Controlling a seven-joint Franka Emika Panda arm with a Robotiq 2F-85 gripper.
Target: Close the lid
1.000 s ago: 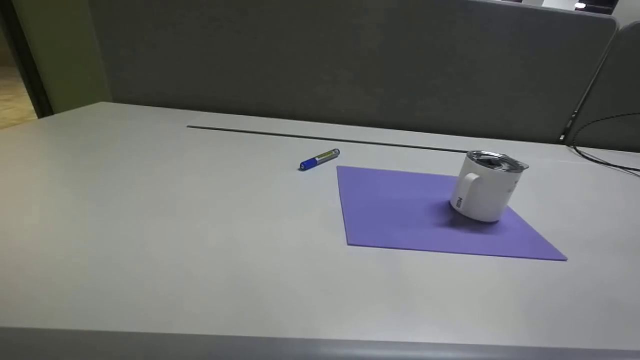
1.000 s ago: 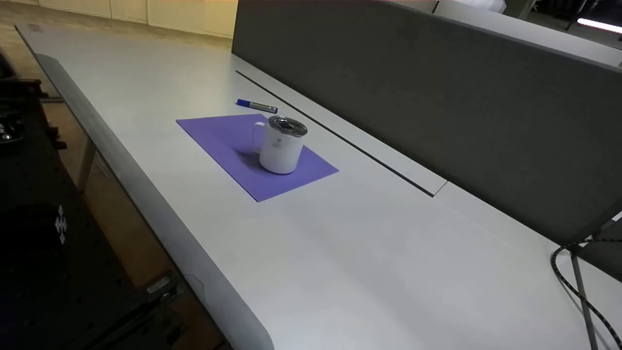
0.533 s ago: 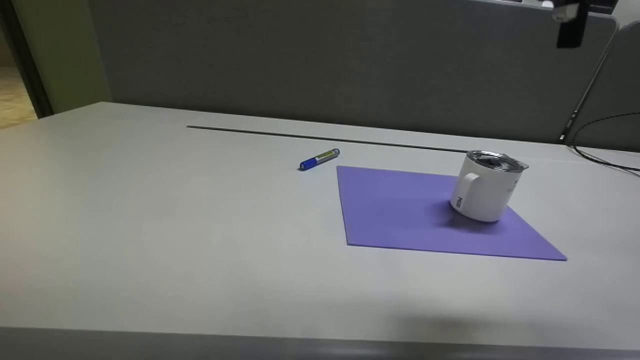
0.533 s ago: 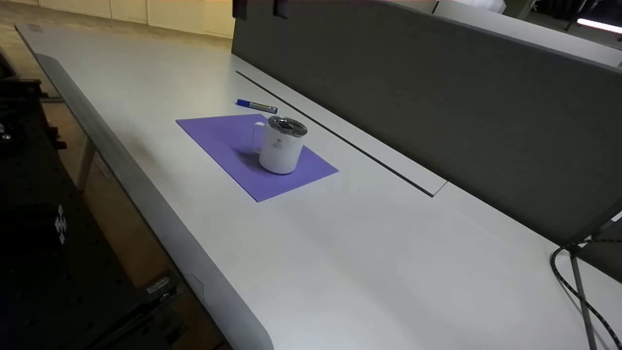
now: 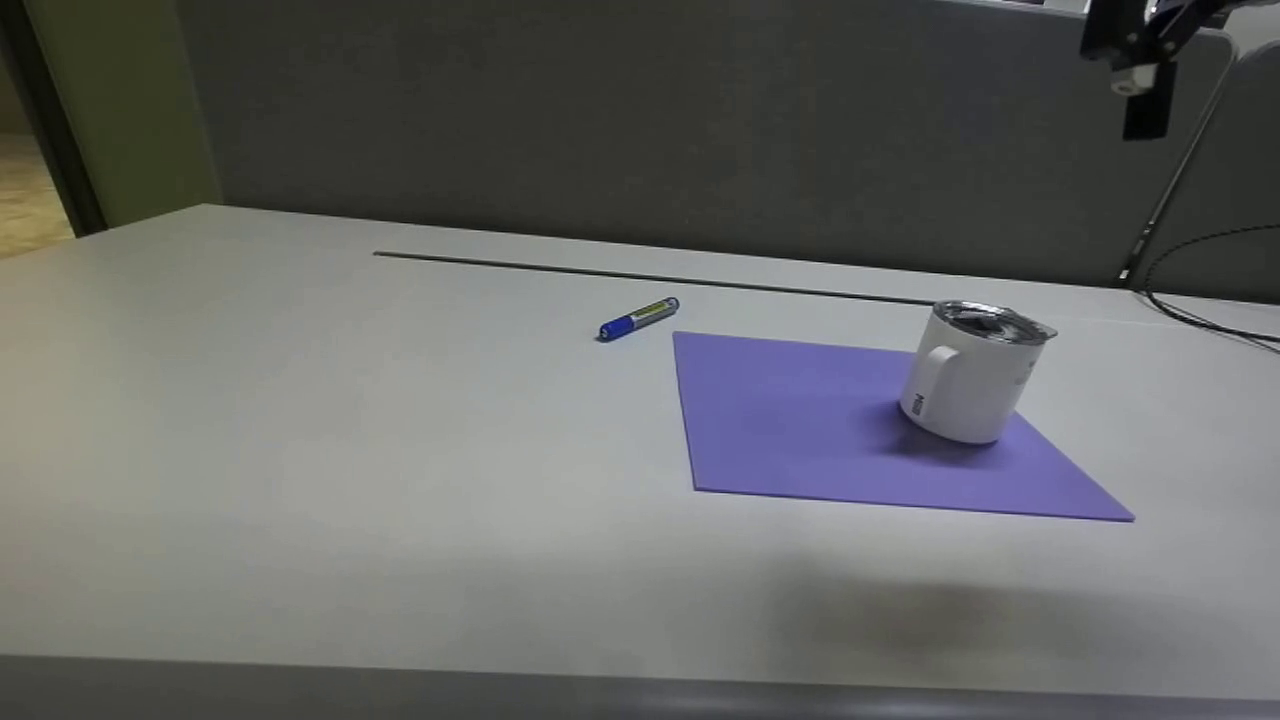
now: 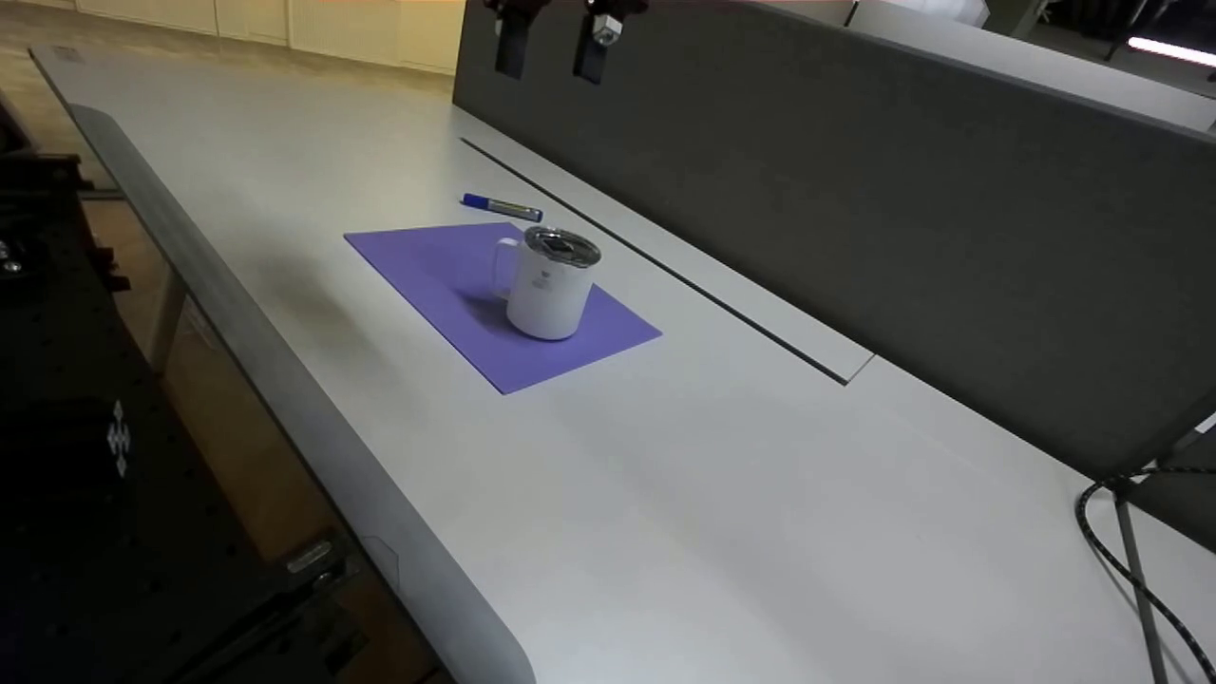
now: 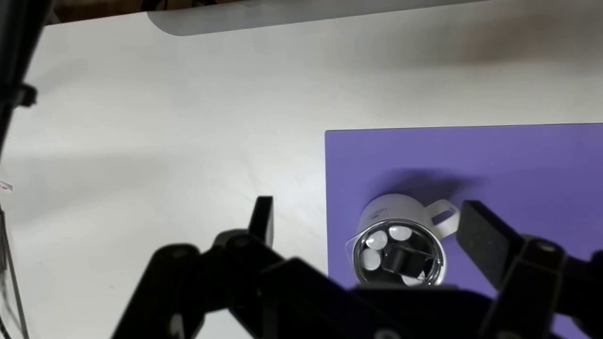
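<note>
The lid (image 5: pixel 992 323) is a round, see-through dark top with a silvery rim. It sits on a white mug (image 5: pixel 965 390) that stands upright on a purple mat. In the wrist view the lid (image 7: pixel 358 266) has a black slider (image 7: pixel 404 261) in its middle, and several white round spots show through it. Its lower edge is hidden by the gripper. My gripper (image 6: pixel 549 74) is open and empty, high above the table. In the wrist view the gripper (image 7: pixel 368 202) has its fingers wide apart, with the mug between them in the picture but far below.
The purple mat (image 5: pixel 790 420) lies flat under the mug. The mug's handle (image 7: pixel 445 221) points to the right in the wrist view. A blue marker (image 5: pixel 640 318) lies behind the mat. A grey partition (image 5: pixel 650 120) stands along the back. A black cable (image 6: pixel 1140 579) lies at the table's edge.
My gripper has come into both exterior views from the top and moved down, and its shadow now falls on the table. The mug, lid, mat and marker have not moved.
</note>
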